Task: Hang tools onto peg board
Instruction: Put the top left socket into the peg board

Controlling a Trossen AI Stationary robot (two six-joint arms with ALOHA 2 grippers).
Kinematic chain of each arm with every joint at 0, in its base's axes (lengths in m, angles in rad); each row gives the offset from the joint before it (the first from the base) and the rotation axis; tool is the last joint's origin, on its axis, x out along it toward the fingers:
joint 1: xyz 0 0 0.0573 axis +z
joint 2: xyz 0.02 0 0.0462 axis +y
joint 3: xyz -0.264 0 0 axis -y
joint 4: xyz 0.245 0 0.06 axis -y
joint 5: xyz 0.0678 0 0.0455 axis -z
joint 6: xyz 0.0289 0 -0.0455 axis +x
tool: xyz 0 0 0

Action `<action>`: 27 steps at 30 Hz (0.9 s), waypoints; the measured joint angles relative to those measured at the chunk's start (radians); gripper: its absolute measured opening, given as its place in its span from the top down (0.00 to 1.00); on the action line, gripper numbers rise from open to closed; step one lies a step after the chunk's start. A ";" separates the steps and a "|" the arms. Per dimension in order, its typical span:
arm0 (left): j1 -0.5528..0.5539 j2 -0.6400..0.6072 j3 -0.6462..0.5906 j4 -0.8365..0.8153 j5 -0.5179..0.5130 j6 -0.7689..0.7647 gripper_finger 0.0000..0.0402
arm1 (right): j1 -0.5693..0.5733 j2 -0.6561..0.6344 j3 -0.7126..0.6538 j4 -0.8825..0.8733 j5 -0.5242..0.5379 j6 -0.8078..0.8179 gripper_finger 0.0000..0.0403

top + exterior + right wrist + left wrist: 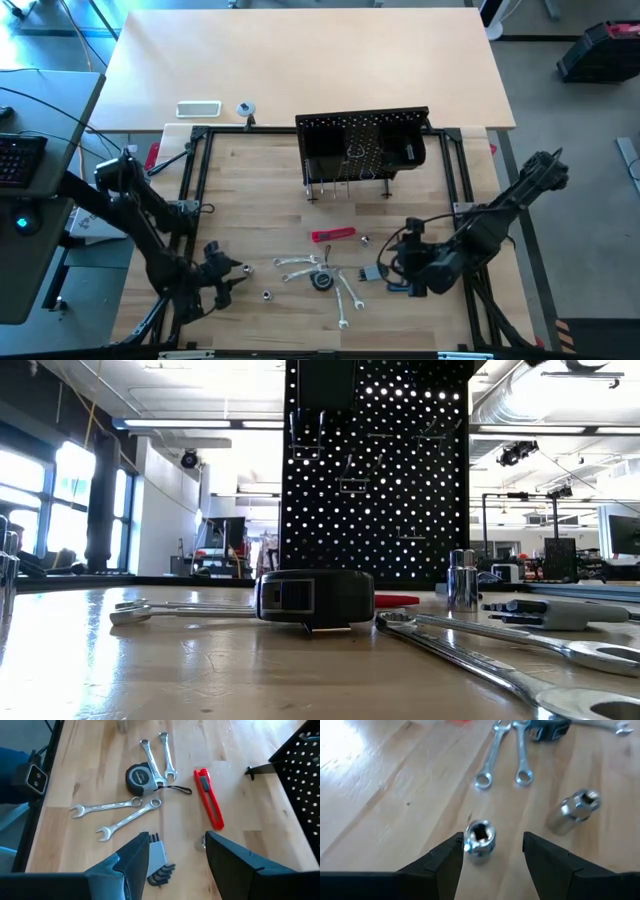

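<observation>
Little of the task looks done. The peg board (365, 148) stands upright at the far side of the tabletop (260, 200), and in the low view only wire hooks can be made out on it; whether any tool hangs there cannot be told. The rest lies loose in front of the peg board: four silver wrenches (127, 817) fanned around a black tape measure (140, 778), a red-handled cutter (209, 799) between them and the peg board, and two silver sockets (575, 809) off to the left.

The left tool (492, 851) is about half open and low over the tabletop, with one socket (480, 839) between its fingers, close to one of them. The right tool (177, 852) is also about half open, holding nothing, above a grey holder of hex keys (159, 865), with the cutter just beyond.
</observation>
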 joint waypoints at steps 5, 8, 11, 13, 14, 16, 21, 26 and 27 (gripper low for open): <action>-0.010 0.107 0.000 0.005 -0.031 -0.091 0.51 | -0.001 0.000 -0.056 0.082 0.021 -0.001 0.53; -0.010 0.164 0.000 0.005 -0.068 -0.143 0.51 | -0.001 0.000 -0.077 0.120 0.022 -0.006 0.53; -0.010 0.208 0.000 0.006 -0.122 -0.197 0.51 | -0.001 0.000 -0.088 0.150 0.021 -0.004 0.53; -0.008 0.233 0.000 0.010 -0.158 -0.223 0.51 | 0.000 0.000 -0.090 0.155 0.021 -0.004 0.53; -0.004 0.244 0.000 0.018 -0.164 -0.230 0.51 | 0.003 0.000 -0.090 0.158 0.021 0.000 0.53; 0.003 0.264 0.000 0.037 -0.160 -0.234 0.51 | 0.003 0.000 -0.090 0.166 0.027 0.000 0.53; 0.006 0.282 0.000 0.086 -0.179 -0.201 0.56 | 0.003 0.000 -0.090 0.177 0.028 0.000 0.53; 0.009 0.281 0.000 0.087 -0.201 -0.189 0.70 | 0.003 -0.001 -0.090 0.176 0.029 0.000 0.53; 0.009 0.281 0.000 0.087 -0.202 -0.183 0.73 | 0.003 -0.001 -0.090 0.176 0.029 0.000 0.53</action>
